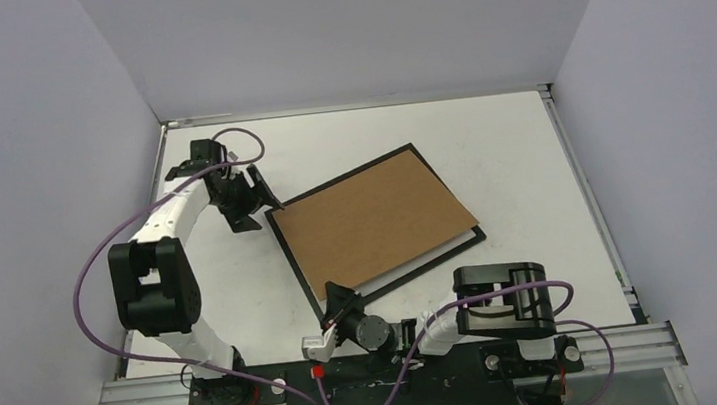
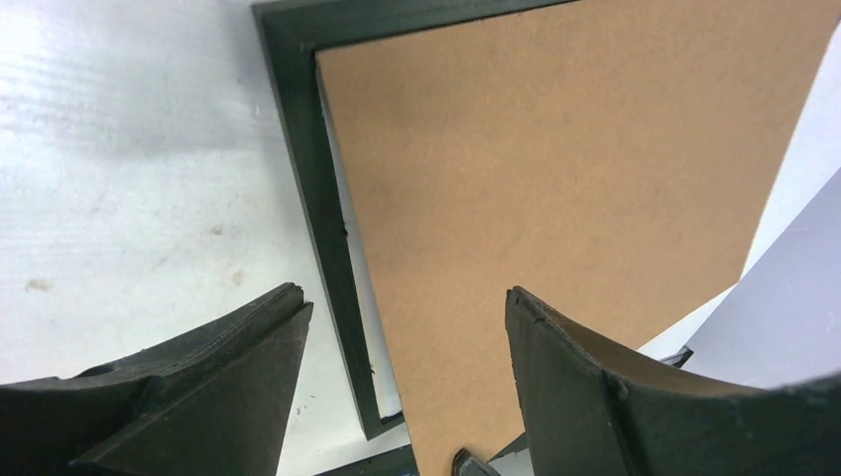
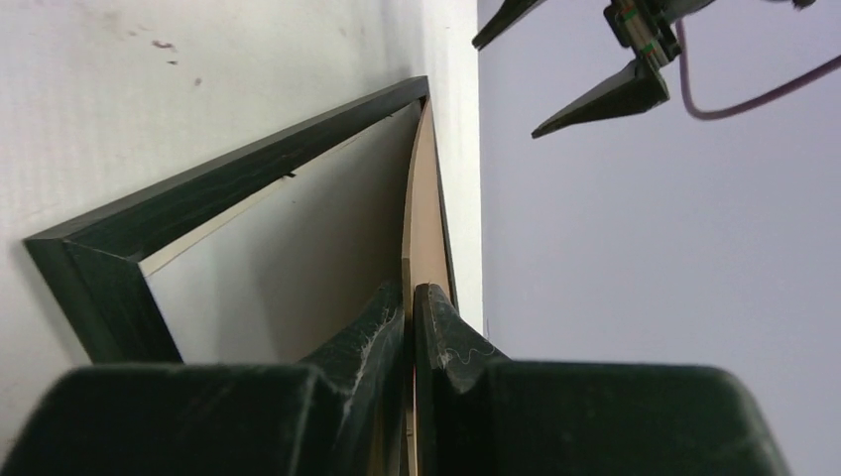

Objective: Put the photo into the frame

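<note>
The thin black rectangular picture frame lies tilted at the centre of the overhead view, with the brown cardboard backing board covering most of it. The right end effector, lower middle, is clamped on that board's near edge, which bows up off the frame. The left end effector, upper left, gapes with nothing in it. No photo shows; a pale sheet under the raised board may be it — I cannot tell. At the least, the backing is not yet seated. White surface, pale lilac walls — otherwise bare.
</note>
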Controlling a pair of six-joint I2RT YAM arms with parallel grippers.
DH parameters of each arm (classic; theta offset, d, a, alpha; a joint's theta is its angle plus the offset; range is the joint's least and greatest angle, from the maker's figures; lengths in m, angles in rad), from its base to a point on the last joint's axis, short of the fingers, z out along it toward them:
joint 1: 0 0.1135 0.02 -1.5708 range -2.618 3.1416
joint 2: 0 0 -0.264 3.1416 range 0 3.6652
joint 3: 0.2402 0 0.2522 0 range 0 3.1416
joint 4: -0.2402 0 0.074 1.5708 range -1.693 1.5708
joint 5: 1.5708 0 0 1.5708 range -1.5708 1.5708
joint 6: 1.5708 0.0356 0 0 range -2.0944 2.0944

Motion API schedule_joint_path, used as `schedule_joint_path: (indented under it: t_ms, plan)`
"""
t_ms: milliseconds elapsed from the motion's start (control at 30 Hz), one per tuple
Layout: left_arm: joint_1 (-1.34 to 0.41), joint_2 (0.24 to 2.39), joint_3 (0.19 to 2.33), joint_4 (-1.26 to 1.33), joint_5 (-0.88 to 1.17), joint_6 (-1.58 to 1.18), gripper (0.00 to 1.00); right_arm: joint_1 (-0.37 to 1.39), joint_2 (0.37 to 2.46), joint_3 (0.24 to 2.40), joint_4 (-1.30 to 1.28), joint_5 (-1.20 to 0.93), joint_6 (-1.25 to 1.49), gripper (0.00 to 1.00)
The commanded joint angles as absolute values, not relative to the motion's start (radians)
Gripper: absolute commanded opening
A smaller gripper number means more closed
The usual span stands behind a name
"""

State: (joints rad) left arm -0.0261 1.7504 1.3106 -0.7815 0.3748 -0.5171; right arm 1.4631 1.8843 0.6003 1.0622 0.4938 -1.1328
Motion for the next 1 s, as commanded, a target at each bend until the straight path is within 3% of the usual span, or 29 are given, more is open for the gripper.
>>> schedule_joint_path:
  t_ms: [0, 400, 767, 867, 900, 933, 967]
  plan:
    - [-0.03, 1.648, 1.224, -0.722, 0.357, -0.594, 0.7, 1.435, 1.807, 0.597, 1.118, 0.544, -1.044, 0.0]
    - [-0.119, 1.607, 0.906, -0.191, 0.594, -0.847, 0.67, 1.423, 1.763, 0.612, 1.136, 0.589, -1.012, 0.0]
    - [-0.128, 1.553, 0.813, 0.11, 0.635, -1.008, 0.19, 1.393, 1.686, 0.637, 1.011, 0.627, -0.899, 0.01]
    - [-0.121, 1.583, 0.823, 0.162, 0.684, -1.039, 0.0, 1.381, 1.64, 0.653, 0.943, 0.633, -0.839, 0.2]
    - [-0.116, 1.594, 0.824, 0.19, 0.701, -1.057, 0.0, 1.375, 1.622, 0.659, 0.918, 0.635, -0.818, 0.3]
    - [-0.11, 1.606, 0.826, 0.216, 0.718, -1.076, 0.0, 1.368, 1.601, 0.665, 0.88, 0.634, -0.796, 0.42]
    - [-0.102, 1.617, 0.833, 0.234, 0.737, -1.091, 0.0, 1.362, 1.578, 0.672, 0.845, 0.63, -0.773, 0.62]
